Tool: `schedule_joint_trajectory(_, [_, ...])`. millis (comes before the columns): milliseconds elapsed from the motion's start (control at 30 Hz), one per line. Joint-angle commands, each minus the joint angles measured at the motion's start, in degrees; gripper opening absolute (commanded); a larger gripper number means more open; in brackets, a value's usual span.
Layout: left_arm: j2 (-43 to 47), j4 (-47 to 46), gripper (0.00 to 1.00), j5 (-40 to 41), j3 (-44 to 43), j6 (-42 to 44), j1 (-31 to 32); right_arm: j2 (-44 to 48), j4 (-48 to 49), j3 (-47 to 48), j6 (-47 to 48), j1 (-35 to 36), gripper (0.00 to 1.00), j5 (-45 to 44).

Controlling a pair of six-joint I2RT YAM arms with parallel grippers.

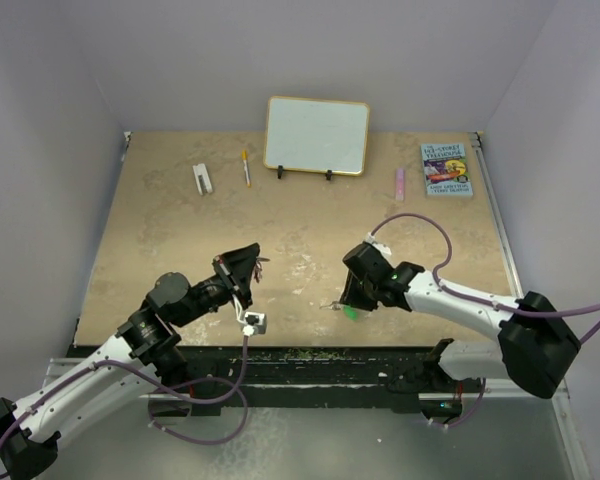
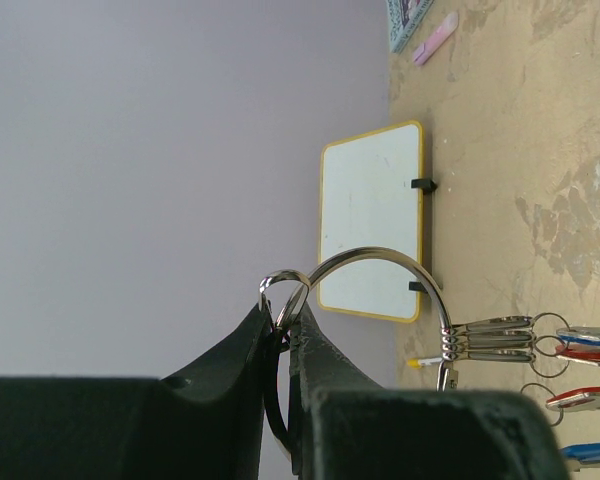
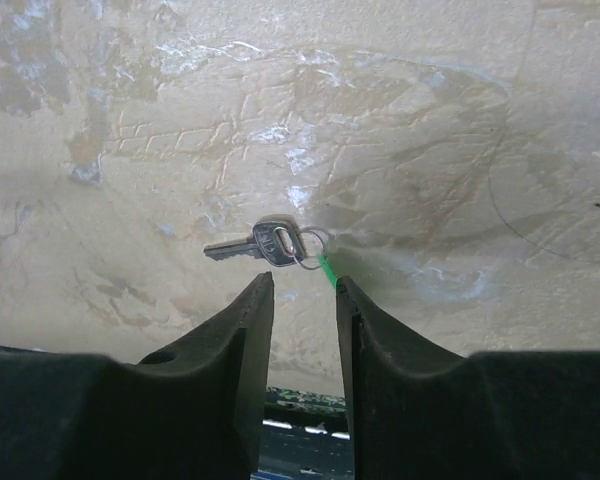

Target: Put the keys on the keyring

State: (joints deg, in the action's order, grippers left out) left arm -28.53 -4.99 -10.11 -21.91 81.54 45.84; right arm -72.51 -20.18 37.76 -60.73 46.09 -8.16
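- Left wrist view: got the left gripper (image 2: 283, 318) pinched shut on the keyring (image 2: 380, 262), with the wire caught right between the fingertips.
- Holding it up off the table (image 2: 520, 120), big loop out in the open, keys (image 2: 580, 345) with red and blue tags dangling off the far side. Guessing that's to keep the ring steady and reachable for threading.
- Over on the right wrist cam, looking at the right gripper (image 3: 302, 285) with its fingers apart and nothing in them.
- Hovering just short of the loose key (image 3: 255, 243), flat on the table, with the little green tag (image 3: 327, 270) poking toward the gap between the fingers. Lined up for a grab, by the look of it.
- From the top cam: ring and loose key well apart, one up in the left grip, the other down near the front edge by the right one.
- Reckon the pickup comes next, not done yet. Flat key on a hard top = fiddly pinch, could easily skid away.
- Whiteboard (image 1: 317, 135), book (image 1: 447, 168) and pen (image 1: 246, 167) parked along the back, out of the way.
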Motion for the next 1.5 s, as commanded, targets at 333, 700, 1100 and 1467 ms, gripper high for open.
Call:
schedule_joint_trajectory(333, [-0.05,-3.88,0.04,-1.95,-0.12,-2.48,0.21,-5.53,-0.5,4.65,6.4,-0.13,0.33,-2.34])
schedule_joint_trajectory(700, [0.1,-4.17,0.05,-2.19,0.24,-2.91,0.21,-5.06,-3.57,5.89,4.84,-0.14,0.25,-1.76])
schedule_joint_trajectory(1100, [0.57,-3.89,0.05,-1.93,0.05,-3.22,0.17,-3.18,-4.06,5.18,0.97,1.09,0.26,2.33])
schedule_joint_trajectory(1467, [0.58,-3.71,0.05,-2.28,-0.2,-3.23,0.14,-1.06,0.27,1.37,-7.69,1.34,0.32,1.24])
